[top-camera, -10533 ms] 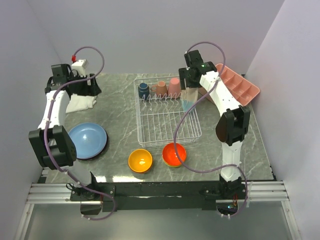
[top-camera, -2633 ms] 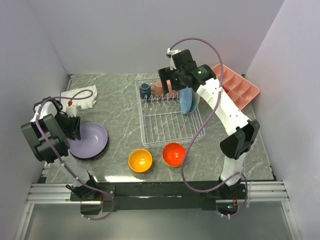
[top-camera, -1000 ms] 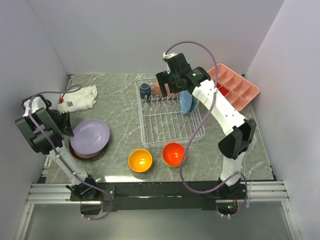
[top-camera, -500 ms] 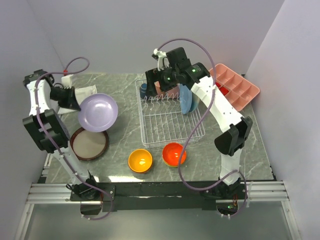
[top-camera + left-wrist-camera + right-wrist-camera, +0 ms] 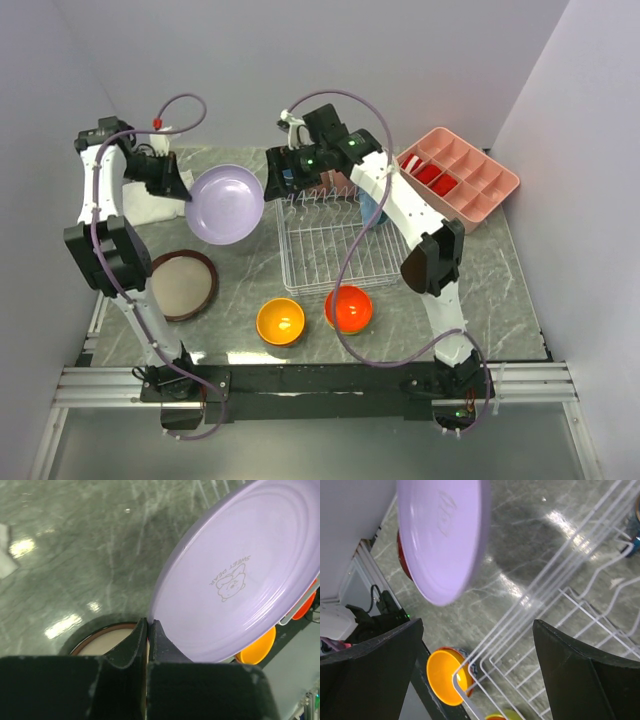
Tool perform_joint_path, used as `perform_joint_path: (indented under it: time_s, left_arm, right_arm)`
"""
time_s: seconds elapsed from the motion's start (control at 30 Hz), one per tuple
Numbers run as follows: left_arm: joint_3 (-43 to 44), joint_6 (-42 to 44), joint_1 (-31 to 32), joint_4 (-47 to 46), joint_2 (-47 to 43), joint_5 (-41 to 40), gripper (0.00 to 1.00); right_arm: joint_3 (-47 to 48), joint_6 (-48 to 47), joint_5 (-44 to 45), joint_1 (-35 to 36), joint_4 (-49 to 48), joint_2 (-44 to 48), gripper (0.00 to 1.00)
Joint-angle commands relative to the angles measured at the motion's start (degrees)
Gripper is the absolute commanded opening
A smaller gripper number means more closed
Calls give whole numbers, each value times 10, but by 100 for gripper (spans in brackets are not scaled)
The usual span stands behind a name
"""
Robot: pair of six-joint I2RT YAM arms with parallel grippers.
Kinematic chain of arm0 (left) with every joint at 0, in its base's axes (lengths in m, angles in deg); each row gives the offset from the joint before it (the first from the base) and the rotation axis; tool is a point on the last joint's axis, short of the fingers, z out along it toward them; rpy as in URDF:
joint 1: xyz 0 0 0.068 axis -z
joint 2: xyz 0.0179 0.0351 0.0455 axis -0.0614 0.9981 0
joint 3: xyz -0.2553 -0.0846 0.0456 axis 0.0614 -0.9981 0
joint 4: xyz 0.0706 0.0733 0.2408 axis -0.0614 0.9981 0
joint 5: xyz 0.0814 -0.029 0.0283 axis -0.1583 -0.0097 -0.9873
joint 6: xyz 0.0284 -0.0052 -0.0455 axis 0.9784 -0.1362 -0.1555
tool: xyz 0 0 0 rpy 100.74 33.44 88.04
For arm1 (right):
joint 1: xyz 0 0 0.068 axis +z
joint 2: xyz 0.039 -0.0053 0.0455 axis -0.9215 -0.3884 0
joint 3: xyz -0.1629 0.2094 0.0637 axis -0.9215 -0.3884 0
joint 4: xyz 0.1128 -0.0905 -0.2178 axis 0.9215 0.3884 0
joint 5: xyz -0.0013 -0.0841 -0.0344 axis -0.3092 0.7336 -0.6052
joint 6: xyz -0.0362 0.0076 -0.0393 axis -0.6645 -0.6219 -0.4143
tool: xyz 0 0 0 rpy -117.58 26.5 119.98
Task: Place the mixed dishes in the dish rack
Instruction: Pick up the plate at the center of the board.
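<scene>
My left gripper point(image 5: 188, 192) is shut on the rim of a lavender plate point(image 5: 227, 203), holding it tilted in the air left of the white wire dish rack point(image 5: 330, 245). In the left wrist view the fingers point(image 5: 148, 622) pinch the plate's point(image 5: 240, 580) edge. My right gripper point(image 5: 272, 170) is open above the rack's back-left corner, close to the plate's right edge, with nothing between its fingers point(image 5: 477, 645). A blue plate point(image 5: 372, 205), a navy cup point(image 5: 290, 178) and pink cups point(image 5: 335, 180) stand in the rack.
A dark-red-rimmed plate point(image 5: 182, 285) lies on the table at the left. An orange-yellow bowl point(image 5: 280, 321) and a red-orange bowl point(image 5: 348, 308) sit in front of the rack. A white cloth point(image 5: 140, 205) lies back left, and a pink compartment tray point(image 5: 460, 175) stands back right.
My left gripper lifted the lavender plate off the dark-red-rimmed plate and carried it up and right toward the rack. My right gripper swung left toward the plate.
</scene>
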Motion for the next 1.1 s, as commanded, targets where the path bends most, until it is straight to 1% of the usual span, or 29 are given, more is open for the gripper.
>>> perform_joint_path:
  time_s: [0.0, 0.13, 0.3, 0.53, 0.6, 0.63, 0.67, 0.7, 0.73, 0.77, 0.87, 0.9, 0.93, 0.97, 1.03, 1.07]
  left_arm:
    - [-7, -24, 26, -1, -21, 32, 1]
    - [-12, -31, 46, -7, -31, 33, 1]
    - [-22, -28, 47, -3, -37, 38, 1]
    - [-39, -24, 47, -4, -49, 51, 1]
    - [-37, -24, 48, -3, -49, 57, 1]
    - [-36, -25, 48, -3, -49, 60, 1]
    - [-34, -25, 49, -2, -49, 61, 1]
    - [-33, -25, 49, -2, -48, 63, 1]
    - [-31, -23, 49, -2, -47, 64, 1]
    - [-31, -23, 49, 0, -47, 66, 1]
    - [-28, -11, 51, 15, -41, 82, 2]
    - [-29, -12, 51, 16, -41, 83, 6]
    - [-31, -15, 51, 15, -42, 80, 26]
    - [-32, -21, 52, 2, -43, 74, 37]
    - [-56, -54, 51, -35, -67, 45, 50]
    - [-69, -64, 52, -90, -81, 34, 53]
  right_arm:
    - [47, 11, -15, 16, -30, -4, 96]
    - [57, 13, 10, 31, -29, -18, 94]
    - [60, 28, 57, 45, -29, -34, 93]
    - [61, 28, 84, 54, -26, -47, 89]
    - [62, 31, 87, 56, -28, -48, 84]
    - [62, 32, 96, 58, -28, -49, 80]
    - [63, 34, 100, 59, -29, -51, 69]
    - [65, 35, 102, 60, -30, -52, 64]
    - [67, 35, 104, 61, -31, -53, 48]
    - [69, 39, 114, 62, -32, -54, 36]
    - [77, 34, 149, 66, -28, -59, 7]
    - [87, 25, 164, 66, -25, -59, 0]
    - [90, 19, 180, 67, -22, -58, 0]
    - [94, 6, 201, 67, -21, -49, 0]
    - [102, -7, 302, 67, -14, -38, 0]
    - [103, -24, 338, 66, -11, -31, 0]
